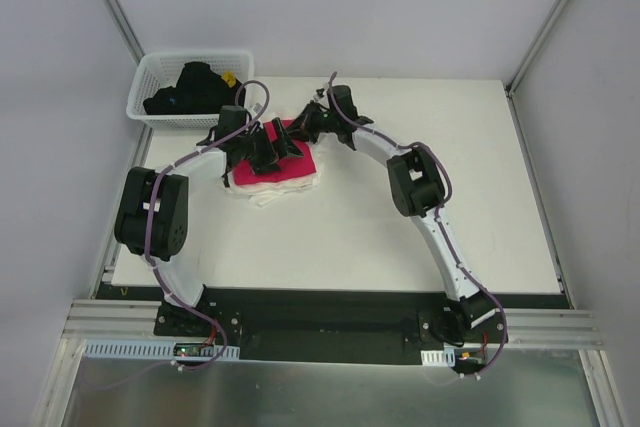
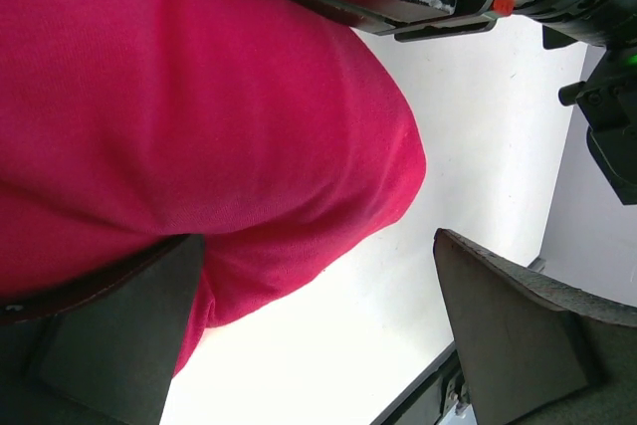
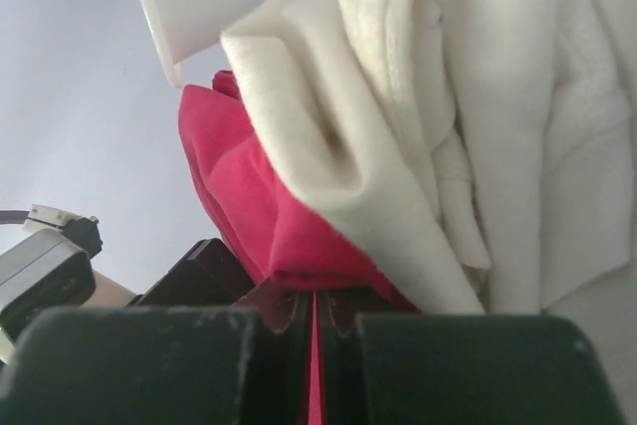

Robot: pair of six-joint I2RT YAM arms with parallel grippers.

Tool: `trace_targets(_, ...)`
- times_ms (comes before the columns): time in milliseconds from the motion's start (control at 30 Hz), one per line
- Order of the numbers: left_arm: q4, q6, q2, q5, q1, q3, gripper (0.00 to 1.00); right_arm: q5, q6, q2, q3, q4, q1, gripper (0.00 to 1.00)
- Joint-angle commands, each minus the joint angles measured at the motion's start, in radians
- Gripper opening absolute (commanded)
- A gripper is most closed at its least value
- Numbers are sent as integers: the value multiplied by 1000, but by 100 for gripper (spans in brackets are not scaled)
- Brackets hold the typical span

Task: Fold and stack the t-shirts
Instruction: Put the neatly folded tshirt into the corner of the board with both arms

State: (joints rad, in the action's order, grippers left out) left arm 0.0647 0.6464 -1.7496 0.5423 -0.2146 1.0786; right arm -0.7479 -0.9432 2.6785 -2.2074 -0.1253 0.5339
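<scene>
Right hand [image 3: 314,314] clamps the edge of the magenta t-shirt [image 3: 234,191], apparently to pull a fold over the cream t-shirt [image 3: 478,146] just beyond; left hand [image 2: 314,330], fingers apart, straddles the magenta cloth.

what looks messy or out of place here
The stack is untidy: the cream-white t-shirt lies rumpled under the magenta t-shirt, its edges sticking out unevenly along the near side. The right gripper is shut on a magenta fold, with cream cloth bunched beside it. Nothing looks spilled or damaged.
</scene>
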Motion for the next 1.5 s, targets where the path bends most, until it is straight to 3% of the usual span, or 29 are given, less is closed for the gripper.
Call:
trace_targets(0,-39,-37,22,-7,9,1,99,8,-32,17,32,-45,-18,1)
trace_targets(300,-39,-30,5,13,7,-2,99,28,-5,-23,104,-60,-61,1)
trace_targets(400,-39,-33,39,15,7,18,99,12,1,-49,101,-65,-72,5)
trace_targets(567,-52,-54,113,4,7,101,99,5,55,-153,169,-63,-87,28)
trace_targets(833,-149,-116,153,-68,14,326,99,7,72,-337,377,-146,-146,34)
trace_targets(1000,-172,-145,41,-111,17,426,99,-2,72,-448,526,-212,-173,37)
trace_targets(1167,-169,-146,-155,-146,14,515,99,-21,98,-537,627,-252,-216,51)
trace_targets(1467,-170,-134,-462,-166,14,734,99,-45,132,-687,775,-280,-296,53)
